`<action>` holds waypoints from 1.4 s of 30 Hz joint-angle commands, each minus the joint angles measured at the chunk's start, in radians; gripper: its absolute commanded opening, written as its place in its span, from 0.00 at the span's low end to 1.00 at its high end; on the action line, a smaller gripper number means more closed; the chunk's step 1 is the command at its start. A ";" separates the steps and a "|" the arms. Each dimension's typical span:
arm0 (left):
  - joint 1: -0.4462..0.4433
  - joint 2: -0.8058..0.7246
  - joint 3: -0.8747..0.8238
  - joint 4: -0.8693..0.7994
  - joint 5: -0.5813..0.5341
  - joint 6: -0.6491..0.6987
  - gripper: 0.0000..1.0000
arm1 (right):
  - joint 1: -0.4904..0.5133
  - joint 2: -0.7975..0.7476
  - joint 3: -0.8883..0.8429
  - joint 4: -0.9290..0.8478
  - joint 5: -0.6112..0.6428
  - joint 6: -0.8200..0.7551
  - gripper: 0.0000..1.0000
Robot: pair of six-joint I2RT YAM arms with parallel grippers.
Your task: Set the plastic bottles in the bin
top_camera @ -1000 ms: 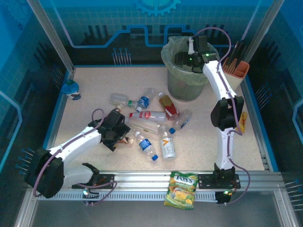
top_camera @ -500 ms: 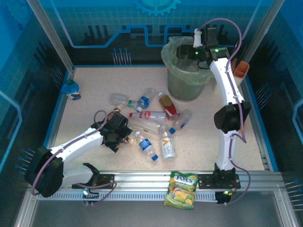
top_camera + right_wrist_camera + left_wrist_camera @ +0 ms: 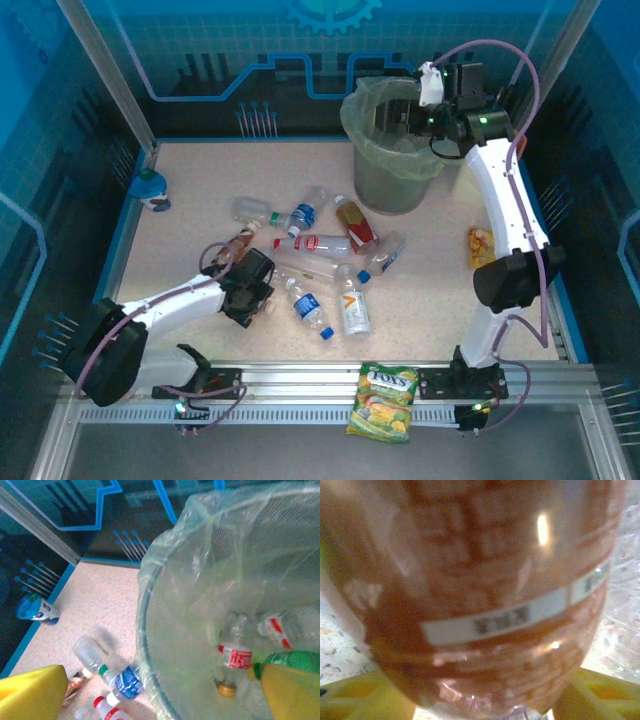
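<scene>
Left pincer (image 3: 480, 702): half-narrowed around the copper-brown bottle (image 3: 480, 580), with a yellow finger (image 3: 360, 697) at each flank. I cannot tell whether they are pinching it yet.
Why so low: the bottle lies on the table (image 3: 622, 605), so the jaws straddle its round belly from above. I judge that a smooth curve like this may slip unless it is squeezed across the middle.
Right pincer (image 3: 160, 690): spread wide, with nothing between its fingers.
Bin (image 3: 365, 115): directly beneath the right pincer and well apart from the left one. Its green bag is folded over the rim, which keeps the mouth open.
Below the right pincer: a red-labelled bottle (image 3: 235, 655) and a green bottle (image 3: 295, 660) lie at the bottom of the bin.
Loose bottles (image 3: 320, 245): scattered just beyond the left pincer, between it and the bin.
Step judged: the left arm is about to pick up, and the right arm is free to fetch another.
</scene>
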 commanded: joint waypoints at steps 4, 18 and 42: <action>-0.007 0.025 -0.007 0.032 -0.019 -0.012 0.57 | 0.008 -0.139 -0.153 0.047 -0.071 0.039 1.00; -0.006 -0.061 0.123 -0.058 -0.091 0.164 0.44 | 0.002 -0.268 -0.380 0.180 -0.205 0.160 0.99; 0.074 -0.107 0.383 0.531 0.526 0.846 0.17 | 0.368 -0.161 -0.453 0.351 -0.194 0.282 0.95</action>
